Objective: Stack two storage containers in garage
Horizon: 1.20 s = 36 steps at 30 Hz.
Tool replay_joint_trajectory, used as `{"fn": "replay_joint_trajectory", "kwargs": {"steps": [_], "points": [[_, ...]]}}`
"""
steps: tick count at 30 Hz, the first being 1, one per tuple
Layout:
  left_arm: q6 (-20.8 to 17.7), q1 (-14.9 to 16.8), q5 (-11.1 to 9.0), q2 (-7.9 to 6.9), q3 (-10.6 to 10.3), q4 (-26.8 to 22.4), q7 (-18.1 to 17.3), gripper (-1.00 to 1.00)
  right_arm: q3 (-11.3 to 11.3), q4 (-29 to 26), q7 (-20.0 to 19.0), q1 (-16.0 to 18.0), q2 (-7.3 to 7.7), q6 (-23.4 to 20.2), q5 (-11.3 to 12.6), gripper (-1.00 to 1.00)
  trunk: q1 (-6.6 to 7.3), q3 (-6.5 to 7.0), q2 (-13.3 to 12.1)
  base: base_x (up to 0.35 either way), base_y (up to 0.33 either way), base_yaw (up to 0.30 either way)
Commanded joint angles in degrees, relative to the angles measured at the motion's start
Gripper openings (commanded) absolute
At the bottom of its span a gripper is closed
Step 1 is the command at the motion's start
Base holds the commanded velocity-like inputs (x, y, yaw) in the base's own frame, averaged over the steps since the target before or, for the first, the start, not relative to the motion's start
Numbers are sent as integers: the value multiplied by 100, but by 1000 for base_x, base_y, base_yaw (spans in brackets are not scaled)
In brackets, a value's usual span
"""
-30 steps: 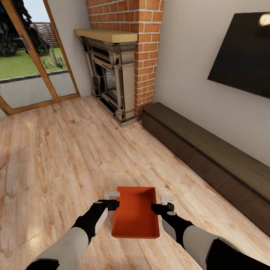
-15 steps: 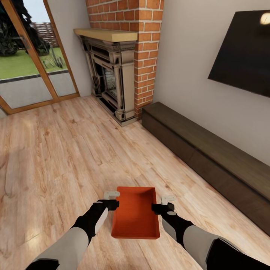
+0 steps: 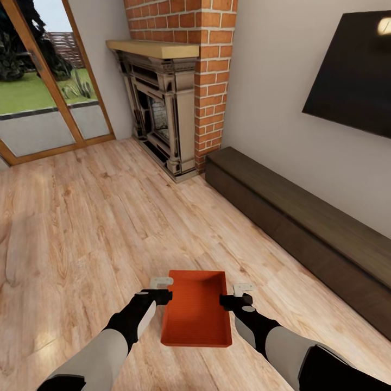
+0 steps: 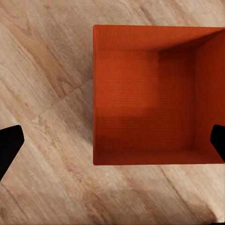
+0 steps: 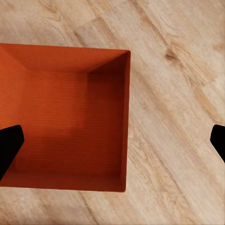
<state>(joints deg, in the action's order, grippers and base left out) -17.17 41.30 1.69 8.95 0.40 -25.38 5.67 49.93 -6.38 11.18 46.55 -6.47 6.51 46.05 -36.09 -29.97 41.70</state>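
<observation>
One orange-red, lidless, finely ribbed rectangular container (image 3: 196, 312), empty inside.

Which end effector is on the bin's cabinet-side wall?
The right end effector, open astride the storage container's long wall facing the low cabinet; the left end effector straddles the opposite wall, toward the glass doors.

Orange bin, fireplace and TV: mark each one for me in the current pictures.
Orange bin (image 3: 194, 315), head view, on its inner floor.
Fireplace (image 3: 163, 117), head view, on its dark carved surround under the mantel.
TV (image 3: 353, 81), head view, on the black screen.
</observation>
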Motion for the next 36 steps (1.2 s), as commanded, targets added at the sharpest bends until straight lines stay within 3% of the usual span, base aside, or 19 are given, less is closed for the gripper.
{"fn": "replay_joint_trajectory", "kwargs": {"steps": [1, 36], "points": [[-33, 1, 18, 2, 4, -11, 13, 100, 50, -1, 23, 3, -1, 17, 54, 100, -23, -24, 47, 0, 0, 0], [-32, 1, 24, -7, 11, -11, 13, 100, 51, -2, 16, 3, 24, 25, 58, 100, -792, -652, 1450, 0, 0, 0]]}}
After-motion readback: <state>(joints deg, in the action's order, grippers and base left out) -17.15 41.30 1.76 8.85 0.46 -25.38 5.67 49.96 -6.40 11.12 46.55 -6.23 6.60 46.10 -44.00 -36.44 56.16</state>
